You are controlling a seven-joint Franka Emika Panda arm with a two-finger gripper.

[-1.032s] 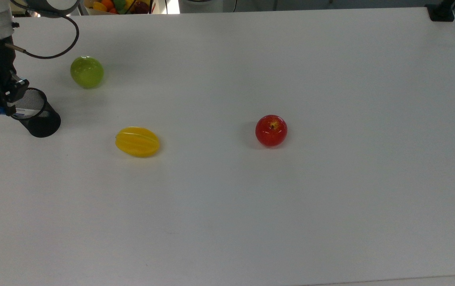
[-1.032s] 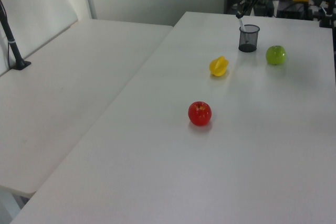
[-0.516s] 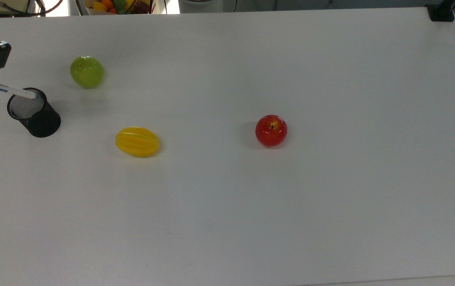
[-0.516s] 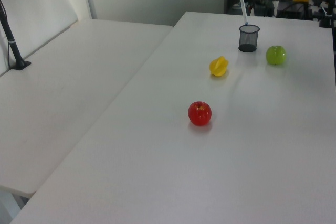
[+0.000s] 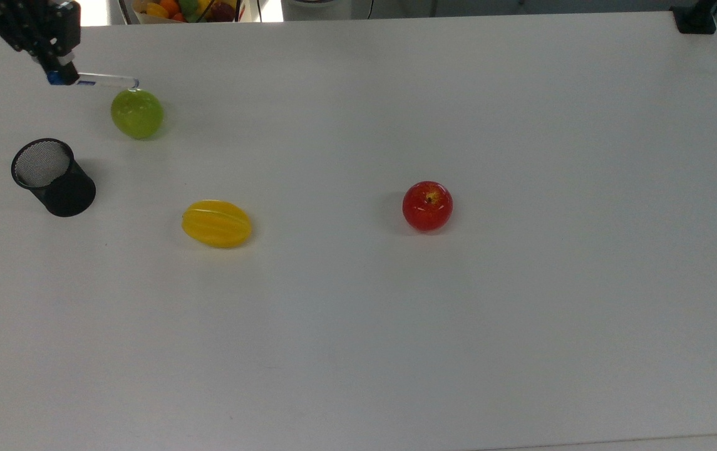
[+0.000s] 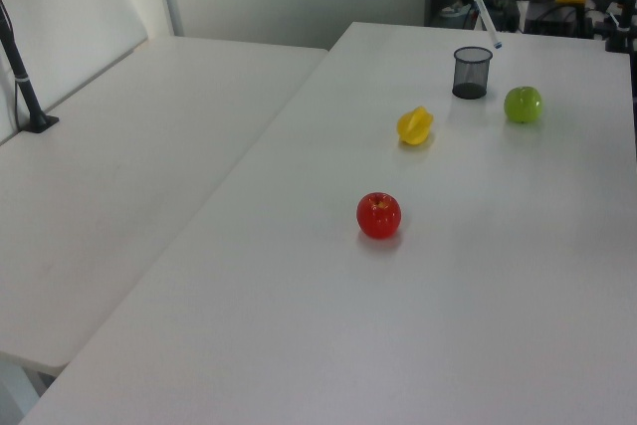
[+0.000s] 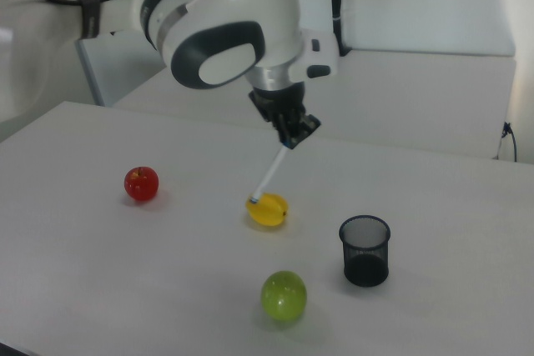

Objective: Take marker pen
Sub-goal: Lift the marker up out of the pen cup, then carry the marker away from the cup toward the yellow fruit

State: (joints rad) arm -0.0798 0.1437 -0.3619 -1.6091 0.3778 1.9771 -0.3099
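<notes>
**Marker pen held aloft, clear of the cup**

We find the gripper clamped on the upper end of the marker pen. The pen is in the air and hangs slanted down from the jaws, its free end pointing towards the yellow fruit in the right view. The mesh cup stands apart below. We judge the extraction done. The table offers wide open room; the green apple lies near.

No lettering, label, brand or number can be read anywhere — not on the marker pen held at the gripper, nor on the mesh cup below the gripper in the top view — the pen shows only a small blue mark, the cup a plain surface.
</notes>
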